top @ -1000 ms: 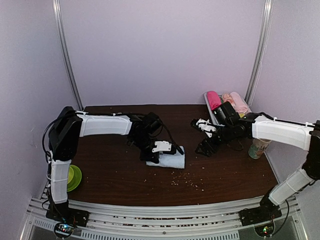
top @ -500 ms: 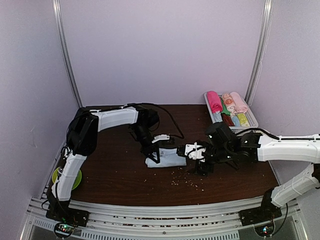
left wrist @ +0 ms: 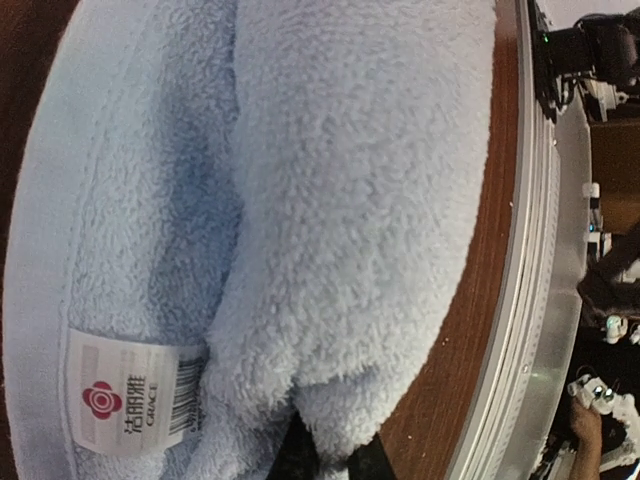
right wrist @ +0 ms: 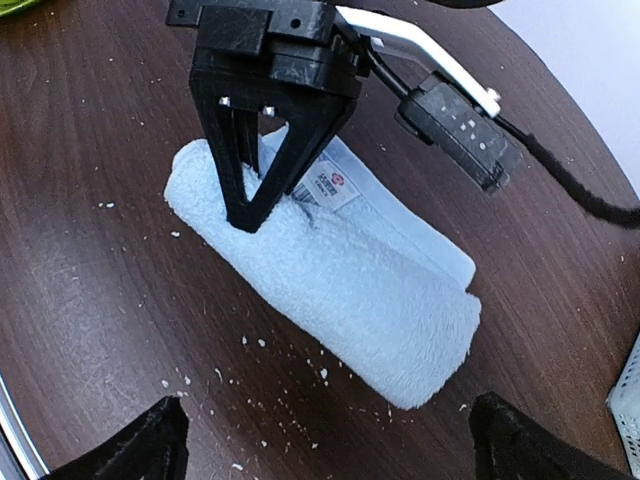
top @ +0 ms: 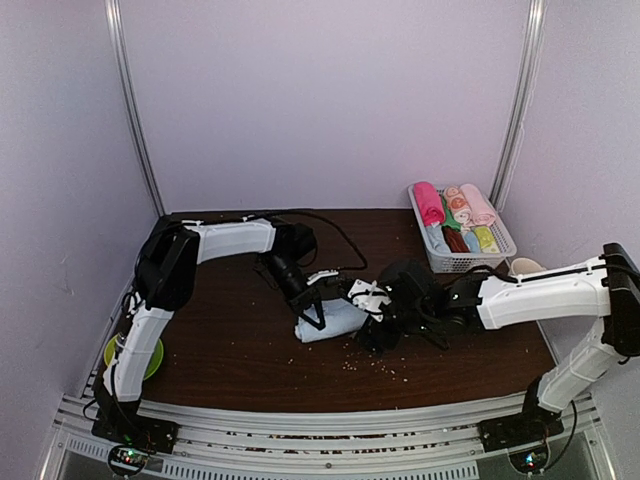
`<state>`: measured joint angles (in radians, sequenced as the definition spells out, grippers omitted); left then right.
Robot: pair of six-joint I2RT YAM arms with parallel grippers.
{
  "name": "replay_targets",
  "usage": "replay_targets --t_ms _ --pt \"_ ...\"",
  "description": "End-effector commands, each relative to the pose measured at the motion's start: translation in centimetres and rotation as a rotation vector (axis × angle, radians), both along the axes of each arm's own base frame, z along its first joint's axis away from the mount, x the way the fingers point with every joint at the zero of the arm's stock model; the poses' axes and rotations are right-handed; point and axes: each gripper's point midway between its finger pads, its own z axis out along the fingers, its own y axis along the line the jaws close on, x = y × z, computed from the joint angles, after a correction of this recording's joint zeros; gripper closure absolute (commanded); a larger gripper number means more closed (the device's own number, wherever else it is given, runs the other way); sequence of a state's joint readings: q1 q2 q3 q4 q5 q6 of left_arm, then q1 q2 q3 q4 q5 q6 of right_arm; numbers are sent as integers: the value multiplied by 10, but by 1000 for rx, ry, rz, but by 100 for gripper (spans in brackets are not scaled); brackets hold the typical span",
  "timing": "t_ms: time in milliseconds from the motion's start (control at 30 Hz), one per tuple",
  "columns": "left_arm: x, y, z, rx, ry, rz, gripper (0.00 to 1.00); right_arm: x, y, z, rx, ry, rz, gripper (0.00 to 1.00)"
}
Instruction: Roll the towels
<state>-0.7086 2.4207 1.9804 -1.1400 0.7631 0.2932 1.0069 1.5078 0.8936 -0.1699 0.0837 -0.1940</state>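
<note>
Reaching in since a second ago, the right claw (top: 373, 317) hangs spread wide just beside the partly rolled light blue towel (right wrist: 345, 295) on the worktop (top: 230, 345), its tagged end pinched by the left claw (right wrist: 248, 212); rolling seems underway, and next the free end needs gripping.

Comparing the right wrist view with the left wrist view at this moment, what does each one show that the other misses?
Only the right wrist view shows the whole blue towel, loosely rolled. It also shows the left pincer pinched shut near one end, and crumbs scattered on the table. Only the left wrist view shows the tag close enough to make out a red flower mark and a barcode, plus the metal rail along the table's edge. Both show the towel, its white tag and the brown tabletop.
</note>
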Motion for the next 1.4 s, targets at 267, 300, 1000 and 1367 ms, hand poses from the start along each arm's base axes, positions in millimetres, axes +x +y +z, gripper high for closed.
replay_targets --t_ms 267,300,1000,1367 --pt "27 -18 -40 148 59 297 100 0 -29 38 641 118 -513 1" --pt "28 -20 -39 147 73 310 100 -2 -27 41 709 136 -507 1" --pt "35 -47 -26 -17 350 438 100 29 -28 -3 1036 469 -715 0" --pt "38 -43 -31 -21 344 456 100 55 0 -40 1177 643 -740 30"
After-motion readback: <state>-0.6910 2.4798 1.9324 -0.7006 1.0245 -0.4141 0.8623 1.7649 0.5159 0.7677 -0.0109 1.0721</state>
